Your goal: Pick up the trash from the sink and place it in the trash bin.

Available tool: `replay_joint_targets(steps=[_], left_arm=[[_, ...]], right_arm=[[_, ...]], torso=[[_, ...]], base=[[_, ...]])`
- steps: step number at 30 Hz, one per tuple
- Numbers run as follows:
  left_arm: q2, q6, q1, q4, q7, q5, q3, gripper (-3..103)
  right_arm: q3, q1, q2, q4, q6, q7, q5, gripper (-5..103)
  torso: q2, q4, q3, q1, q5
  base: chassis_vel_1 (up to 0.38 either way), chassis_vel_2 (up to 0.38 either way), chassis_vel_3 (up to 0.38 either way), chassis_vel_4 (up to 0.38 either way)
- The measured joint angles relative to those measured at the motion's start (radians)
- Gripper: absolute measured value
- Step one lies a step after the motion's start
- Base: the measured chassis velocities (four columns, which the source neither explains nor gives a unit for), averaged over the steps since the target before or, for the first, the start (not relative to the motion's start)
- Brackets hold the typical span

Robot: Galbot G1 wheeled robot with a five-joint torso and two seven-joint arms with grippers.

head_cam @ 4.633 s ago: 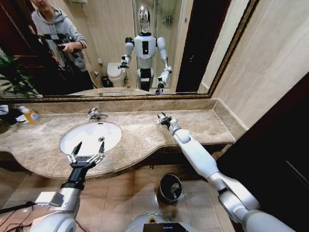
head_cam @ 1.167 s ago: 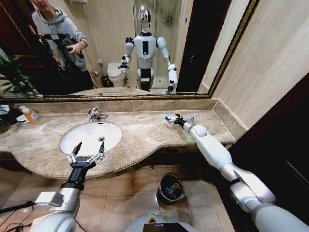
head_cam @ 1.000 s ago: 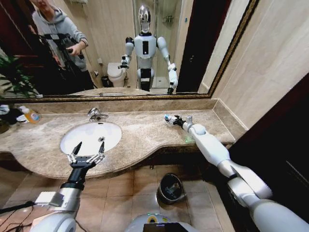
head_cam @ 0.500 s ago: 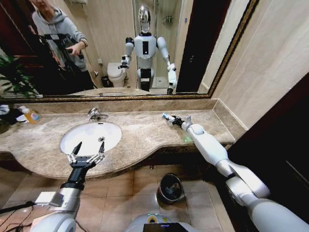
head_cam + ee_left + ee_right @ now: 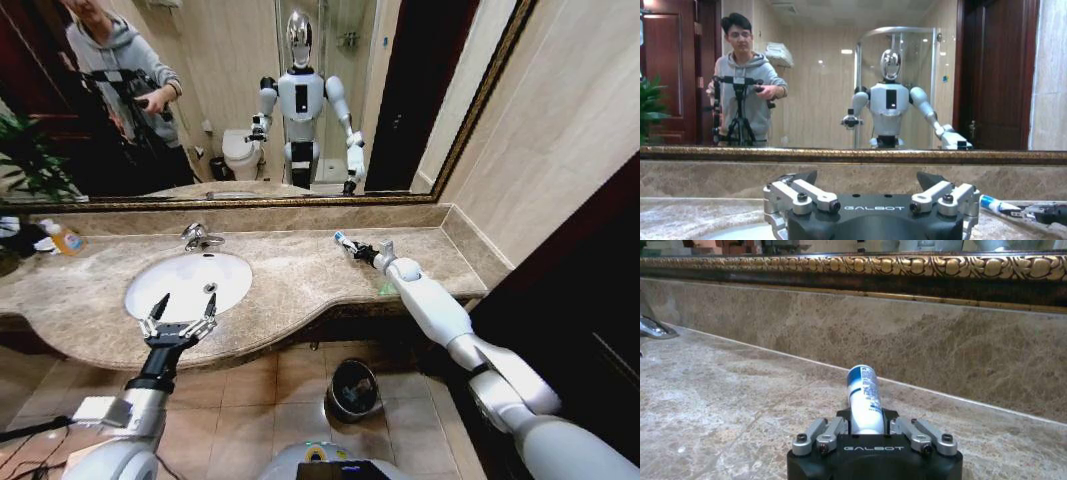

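Observation:
My right gripper (image 5: 354, 249) is shut on a blue-and-white tube (image 5: 342, 240) of trash, holding it just above the marble counter, right of the sink (image 5: 190, 272). The right wrist view has the tube (image 5: 863, 392) sticking out from between the closed fingers (image 5: 830, 432), pointing at the back wall. Over the sink's front rim my left gripper (image 5: 181, 317) hangs open with nothing in it. From the left wrist, its spread fingers (image 5: 803, 192) frame the mirror, with the tube (image 5: 997, 205) off to one side. The black trash bin (image 5: 352, 388) stands on the floor under the counter's edge.
A chrome tap (image 5: 197, 237) rises behind the basin. An orange soap bottle (image 5: 63, 238) stands at the counter's far left beside a plant (image 5: 25, 160). The beige counter (image 5: 290, 285) ends at the wall on the right. A mirror (image 5: 250, 100) covers the back wall.
The right arm's elbow has swung out to the right. Over the last second the right gripper and tube have crept slightly left. The left arm has not moved.

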Motion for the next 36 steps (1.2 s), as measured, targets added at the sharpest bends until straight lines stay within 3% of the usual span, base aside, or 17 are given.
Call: replay_joint_targets(steps=[7,12,13,15,18,23,25,30,32,33,35,36], left_arm=[[0.0,0.0,0.0,0.0,0.0,0.0,0.0,100],[0.0,0.0,0.0,0.0,0.0,0.0,0.0,100],[0.0,0.0,0.0,0.0,0.0,0.0,0.0,100],[0.0,0.0,0.0,0.0,0.0,0.0,0.0,100],[0.0,0.0,0.0,0.0,0.0,0.0,0.0,100],[0.0,0.0,0.0,0.0,0.0,0.0,0.0,100],[0.0,0.0,0.0,0.0,0.0,0.0,0.0,100],[0.0,0.0,0.0,0.0,0.0,0.0,0.0,100],[0.0,0.0,0.0,0.0,0.0,0.0,0.0,100],[0.0,0.0,0.0,0.0,0.0,0.0,0.0,100],[0.0,0.0,0.0,0.0,0.0,0.0,0.0,100],[0.0,0.0,0.0,0.0,0.0,0.0,0.0,100]], right_arm=[[0.032,-0.042,-0.02,0.064,-0.006,0.011,0.018,27],[0.138,-0.148,-0.055,0.217,-0.011,0.069,0.056,27],[0.195,-0.232,-0.097,0.342,-0.02,0.1,0.101,27],[0.218,-0.26,-0.112,0.381,-0.021,0.104,0.114,27],[0.363,-0.461,-0.179,0.568,-0.015,0.118,0.16,27],[0.447,-0.6,-0.213,0.685,-0.013,0.119,0.192,27],[0.487,-0.686,-0.225,0.757,0.007,0.123,0.196,27],[0.591,-0.854,-0.211,0.856,0.034,0.077,0.185,27],[0.679,-1.042,-0.176,0.928,0.086,0.038,0.179,27],[0.679,-1.042,-0.176,0.928,0.086,0.038,0.179,27],[0.732,-1.221,-0.131,0.969,0.176,0.002,0.161,27],[0.732,-1.221,-0.131,0.969,0.176,0.002,0.161,27]], torso=[[0.0,0.0001,0.0,0.0,0.0],[0.0,0.0001,0.0,0.0,0.0001],[0.0,0.0002,0.0,0.0,0.0004],[0.0,0.0002,0.0,0.0,0.0003],[0.0,-0.0005,0.0,0.0,0.0008],[0.0,-0.0009,0.0,0.0,0.0002],[0.0,0.0,0.0,0.0,0.0],[0.0,0.0006,0.0,0.0,-0.0005],[0.0,-0.0005,0.0,0.0,0.0009],[0.0,-0.0005,0.0,0.0,0.0009],[0.0,-0.0004,0.0,0.0,-0.0007],[0.0,-0.0004,0.0,0.0,-0.0007]], base=[[0.0,0.0,0.0,0.0],[0.0,0.0,0.0,0.0],[0.0,0.0,0.0,0.0],[0.0,0.0,0.0,0.0],[0.0,0.0,0.0,0.0],[0.0,0.0,0.0,0.0],[0.0,0.0,0.0,0.0],[0.0,0.0,0.0,0.0],[0.0,0.0,0.0,0.0],[0.0,0.0,0.0,0.0],[0.0,0.0,0.0,0.0],[0.0,0.0,0.0,0.0]])
